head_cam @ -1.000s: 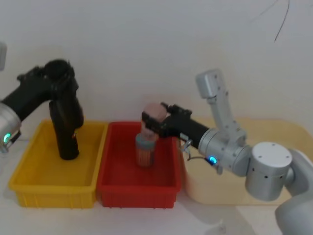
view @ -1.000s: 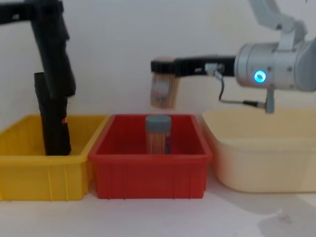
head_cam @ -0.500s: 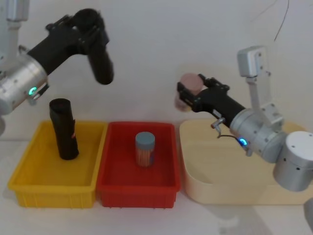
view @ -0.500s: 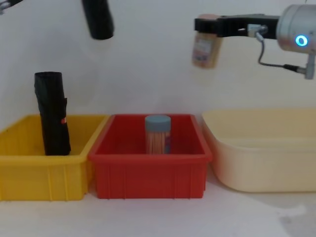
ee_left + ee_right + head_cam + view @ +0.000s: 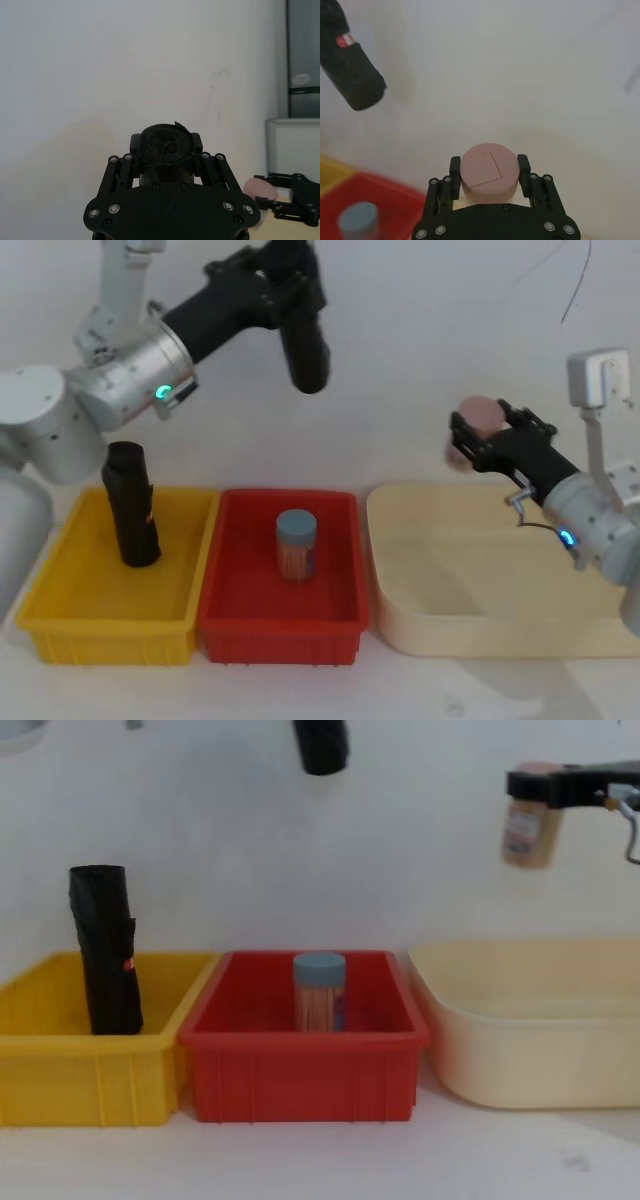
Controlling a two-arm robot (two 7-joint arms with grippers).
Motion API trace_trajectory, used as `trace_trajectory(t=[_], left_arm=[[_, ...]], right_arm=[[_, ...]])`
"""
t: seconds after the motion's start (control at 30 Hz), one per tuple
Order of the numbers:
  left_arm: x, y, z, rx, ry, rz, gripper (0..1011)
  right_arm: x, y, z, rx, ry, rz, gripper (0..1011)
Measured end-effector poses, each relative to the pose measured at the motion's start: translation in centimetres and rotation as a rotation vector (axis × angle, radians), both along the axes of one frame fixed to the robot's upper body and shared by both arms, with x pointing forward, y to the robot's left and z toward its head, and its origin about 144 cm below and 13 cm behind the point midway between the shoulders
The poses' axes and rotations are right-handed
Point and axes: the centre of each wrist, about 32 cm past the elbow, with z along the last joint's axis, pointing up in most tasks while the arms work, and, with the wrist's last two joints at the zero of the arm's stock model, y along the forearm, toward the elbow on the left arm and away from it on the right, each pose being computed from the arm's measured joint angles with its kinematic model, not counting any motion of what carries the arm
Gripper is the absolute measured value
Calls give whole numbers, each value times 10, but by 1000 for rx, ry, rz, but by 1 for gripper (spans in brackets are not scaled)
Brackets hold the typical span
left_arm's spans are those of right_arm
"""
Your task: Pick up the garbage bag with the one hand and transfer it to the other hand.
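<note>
The left hand (image 5: 297,285), the one on the green-ringed arm, is way up high with its fingers clamped tight on the top end of the garbage bag (image 5: 306,355). The black roll hangs down from it in mid-air, and from the chest view it's above the red bin (image 5: 280,640). The left wrist view looks right at the roll's end, snug between the fingers. The right hand (image 5: 478,432), blue ring, is off to the side over the beige tub (image 5: 480,635). It's closed around a pink-lidded jar (image 5: 525,825), well apart from the bag. Down below, a second black roll (image 5: 131,510) stands upright in the yellow bin (image 5: 110,645), and a blue-lidded jar (image 5: 296,545) stands in the red bin. The bins and tub sit side by side on the white tabletop (image 5: 400,690).
</note>
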Motion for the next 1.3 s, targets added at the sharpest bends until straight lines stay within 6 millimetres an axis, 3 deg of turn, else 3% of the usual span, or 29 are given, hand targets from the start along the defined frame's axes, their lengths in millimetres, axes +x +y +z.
trace_trajectory(t=[0.43, 0.5, 0.57, 0.93, 1.3], left_arm=[[49, -63, -22, 27, 88, -195, 544], [53, -71, -26, 34, 101, -217, 544], [56, -77, -29, 41, 113, -232, 544], [60, -92, -36, 67, 139, -273, 544], [60, -96, -38, 82, 148, -285, 544]], right_arm=[[-5, -37, -21, 3, 102, -94, 658], [-5, -40, -23, 6, 112, -96, 670], [-6, -43, -25, 10, 124, -97, 744], [-9, -51, -31, 18, 154, -95, 1002], [-9, -41, -25, -7, 98, -7, 1002]])
